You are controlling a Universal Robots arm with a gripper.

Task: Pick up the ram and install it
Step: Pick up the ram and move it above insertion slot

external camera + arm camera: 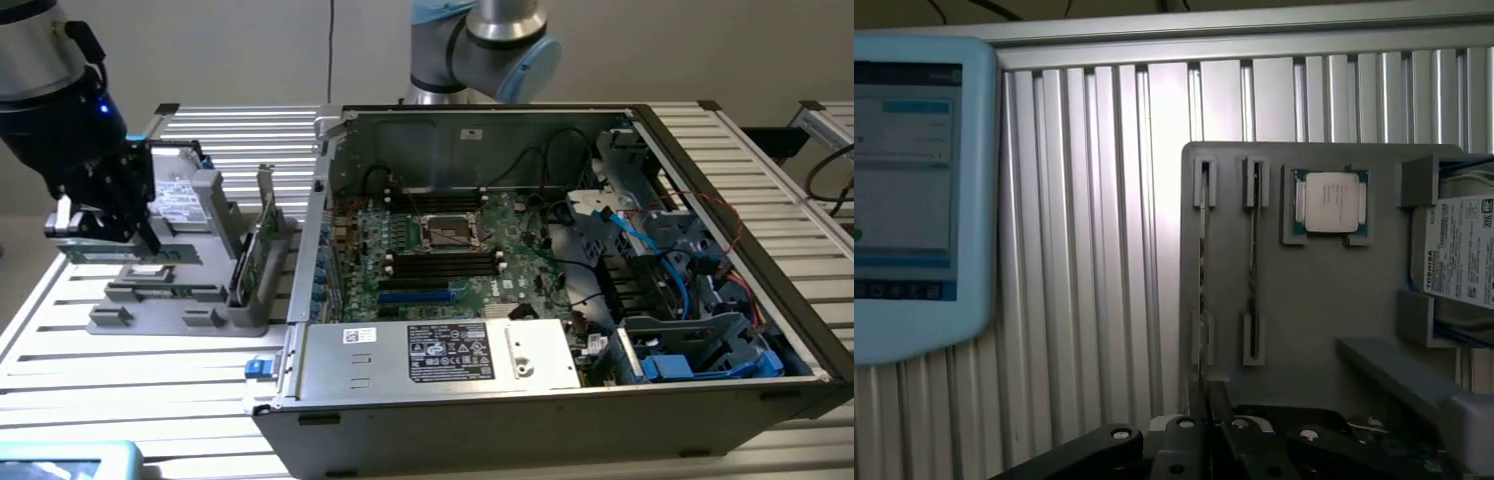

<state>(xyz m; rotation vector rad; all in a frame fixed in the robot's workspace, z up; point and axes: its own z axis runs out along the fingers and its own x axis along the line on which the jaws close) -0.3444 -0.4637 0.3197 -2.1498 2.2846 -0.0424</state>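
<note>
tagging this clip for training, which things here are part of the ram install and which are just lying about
Job: the ram, gripper shut on it, motherboard in the open case.
Lying about: processor chip, hard drive, pale blue tablet.

At the exterior view's left the gripper [144, 242] hangs over a grey holder [174, 318] on the slatted table [80, 400]. Its fingers are closed on the top edge of the ram [176, 255] — a green stick held level, its long side facing the camera. An expansion card [264, 235] stands upright just beside it. Toward the exterior view's right sits the open computer case [534, 420], with its motherboard [497, 262] exposed.
</note>
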